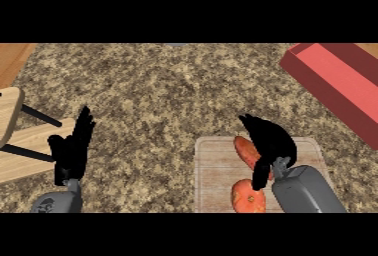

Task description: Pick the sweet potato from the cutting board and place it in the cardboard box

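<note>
An orange-red sweet potato (245, 149) lies at the far end of the light wooden cutting board (214, 175), in the lower right of the head view. My right hand (272, 141) hovers over the potato's right side and hides part of it. Its fingers stretch up and left and its thumb hangs down beside the potato, not closed round it. The reddish open box (336, 85) stands at the upper right, apart from the board. My left hand (74, 145) rests open at the lower left, fingers up.
A second round orange vegetable (249, 196) sits at the near end of the board, close to my right forearm (306, 192). A wooden piece of furniture with black bars (22, 145) juts in from the left edge, beside my left hand.
</note>
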`<control>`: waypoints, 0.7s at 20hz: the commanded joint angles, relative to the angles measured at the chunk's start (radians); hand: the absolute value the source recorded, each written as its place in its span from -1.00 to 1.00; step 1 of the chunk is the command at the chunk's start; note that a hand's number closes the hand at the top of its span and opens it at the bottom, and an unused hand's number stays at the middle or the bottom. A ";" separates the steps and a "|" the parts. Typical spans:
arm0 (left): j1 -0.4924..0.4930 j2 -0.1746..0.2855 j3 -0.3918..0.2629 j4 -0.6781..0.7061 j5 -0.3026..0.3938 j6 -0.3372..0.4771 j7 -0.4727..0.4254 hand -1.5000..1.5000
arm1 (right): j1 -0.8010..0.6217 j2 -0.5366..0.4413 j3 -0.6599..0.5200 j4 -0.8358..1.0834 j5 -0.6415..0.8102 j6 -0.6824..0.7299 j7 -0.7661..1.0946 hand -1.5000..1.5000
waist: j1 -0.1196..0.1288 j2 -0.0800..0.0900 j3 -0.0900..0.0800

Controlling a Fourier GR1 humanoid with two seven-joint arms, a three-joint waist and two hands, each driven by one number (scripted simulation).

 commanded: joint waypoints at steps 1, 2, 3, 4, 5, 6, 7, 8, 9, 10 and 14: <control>0.015 -0.018 0.001 -0.009 -0.035 0.046 0.004 0.00 | 0.017 -0.020 -0.043 -0.005 0.014 0.028 -0.050 -1.00 | 0.000 0.002 0.002; -0.003 -0.014 -0.003 -0.010 -0.028 0.024 0.028 0.00 | 0.001 0.033 -0.004 0.099 0.065 -0.056 -0.080 -1.00 | 0.002 0.003 0.002; -0.003 0.016 0.033 -0.005 0.001 -0.003 0.020 0.00 | 0.015 0.057 0.023 0.062 0.084 -0.037 -0.022 1.00 | 0.001 0.002 0.002; 0.014 -0.015 0.008 0.028 -0.026 0.019 -0.037 0.00 | -0.008 0.054 0.028 0.073 0.052 -0.012 -0.076 1.00 | 0.002 0.003 0.002; 0.022 -0.017 -0.017 -0.066 -0.033 0.029 0.049 0.00 | 0.002 0.021 0.024 0.101 0.062 -0.083 -0.173 1.00 | 0.005 0.002 0.003; 0.037 0.037 0.034 -0.024 0.005 -0.029 -0.004 0.00 | -0.037 0.047 0.032 0.107 0.086 -0.114 -0.161 1.00 | 0.007 0.003 0.003; 0.001 0.006 0.008 -0.017 -0.012 -0.009 0.023 0.00 | -0.042 0.050 0.025 0.128 0.111 -0.135 -0.170 1.00 | 0.003 0.003 0.002; 0.057 -0.003 -0.008 -0.083 -0.023 0.006 0.023 0.00 | -0.046 0.028 0.021 0.116 0.119 -0.159 -0.204 1.00 | 0.006 0.002 0.003; 0.063 0.023 0.022 -0.061 0.004 -0.031 -0.008 0.00 | -0.041 0.034 0.014 0.089 0.125 -0.148 -0.187 1.00 | 0.004 0.002 0.002; -0.013 -0.030 -0.009 0.027 -0.048 0.033 -0.016 0.00 | -0.025 0.001 0.009 0.153 0.143 -0.208 -0.269 1.00 | 0.000 0.004 0.002; -0.078 -0.005 0.038 0.053 -0.012 0.007 0.022 0.00 | -0.030 0.056 0.018 0.141 0.185 -0.193 -0.246 1.00 | -0.001 0.003 0.002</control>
